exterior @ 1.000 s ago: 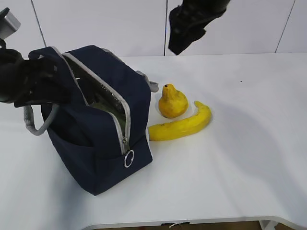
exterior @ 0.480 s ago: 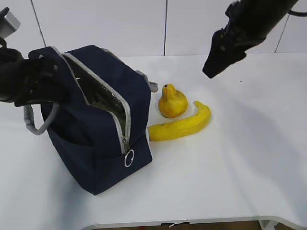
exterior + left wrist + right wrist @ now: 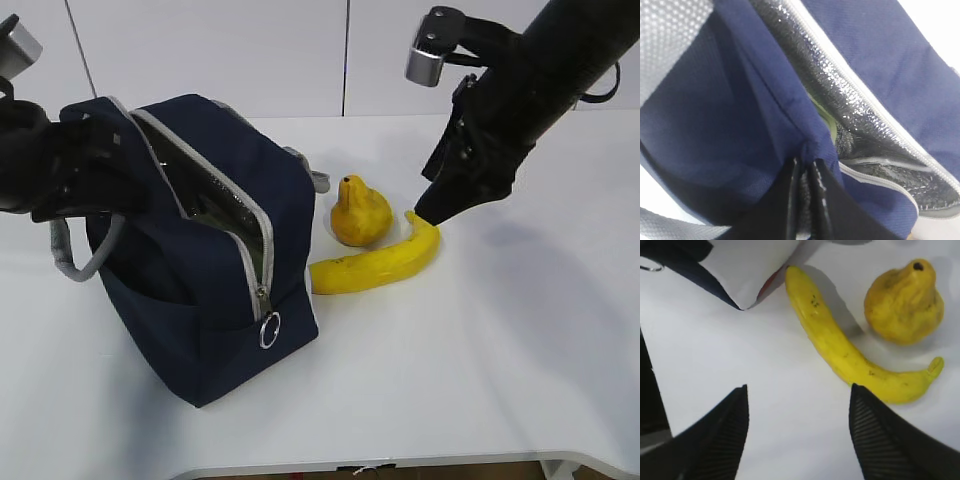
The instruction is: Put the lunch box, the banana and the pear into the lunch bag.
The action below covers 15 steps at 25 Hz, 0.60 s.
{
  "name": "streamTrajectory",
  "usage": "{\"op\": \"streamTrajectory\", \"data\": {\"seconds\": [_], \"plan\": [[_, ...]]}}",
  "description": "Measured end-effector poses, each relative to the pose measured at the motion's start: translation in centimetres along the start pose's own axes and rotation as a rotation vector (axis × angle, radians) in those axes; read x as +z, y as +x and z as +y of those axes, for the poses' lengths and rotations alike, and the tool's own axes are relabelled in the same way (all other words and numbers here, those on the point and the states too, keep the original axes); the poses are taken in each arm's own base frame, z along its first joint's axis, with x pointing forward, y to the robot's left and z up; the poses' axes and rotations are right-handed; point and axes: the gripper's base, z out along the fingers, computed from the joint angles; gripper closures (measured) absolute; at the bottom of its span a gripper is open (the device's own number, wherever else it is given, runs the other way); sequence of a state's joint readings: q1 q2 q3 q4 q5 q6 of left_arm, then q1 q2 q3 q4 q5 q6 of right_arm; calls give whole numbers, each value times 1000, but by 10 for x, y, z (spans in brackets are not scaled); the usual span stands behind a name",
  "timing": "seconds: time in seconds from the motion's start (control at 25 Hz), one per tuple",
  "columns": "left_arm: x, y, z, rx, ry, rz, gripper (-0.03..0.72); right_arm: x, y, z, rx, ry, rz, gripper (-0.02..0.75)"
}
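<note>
Right claw (image 3: pixel 797 432) held wide open above banana (image 3: pixel 378 262), nothing gripped. Banana and pear (image 3: pixel 360 212) laid on white surface (image 3: pixel 500 350) beside lunch bag (image 3: pixel 200 260). Bag edge pinched in left claw (image 3: pixel 805 195).

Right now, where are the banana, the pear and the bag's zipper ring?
banana (image 3: pixel 840 352): right wrist view, middle of its curved body.
pear (image 3: pixel 904 302): right wrist view, its wide belly.
zipper ring (image 3: pixel 268 331): exterior view, the metal ring at the bag's front corner.
</note>
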<state>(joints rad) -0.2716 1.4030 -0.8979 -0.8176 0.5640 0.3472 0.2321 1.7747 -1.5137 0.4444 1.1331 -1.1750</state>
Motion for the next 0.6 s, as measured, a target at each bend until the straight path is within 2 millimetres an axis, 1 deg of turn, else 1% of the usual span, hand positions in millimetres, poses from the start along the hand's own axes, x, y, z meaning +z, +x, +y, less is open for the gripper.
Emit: {"op": "streamTrajectory", "data": {"seconds": [0.2, 0.36, 0.6], "plan": [[0, 0, 0, 2, 1, 0, 688, 1, -1, -3, -218, 29, -10, 225], [0, 0, 0, 8, 1, 0, 688, 7, 1, -6, -417, 24, -1, 225], [0, 0, 0, 16, 1, 0, 688, 17, 3, -12, -543, 36, 7, 225]]}}
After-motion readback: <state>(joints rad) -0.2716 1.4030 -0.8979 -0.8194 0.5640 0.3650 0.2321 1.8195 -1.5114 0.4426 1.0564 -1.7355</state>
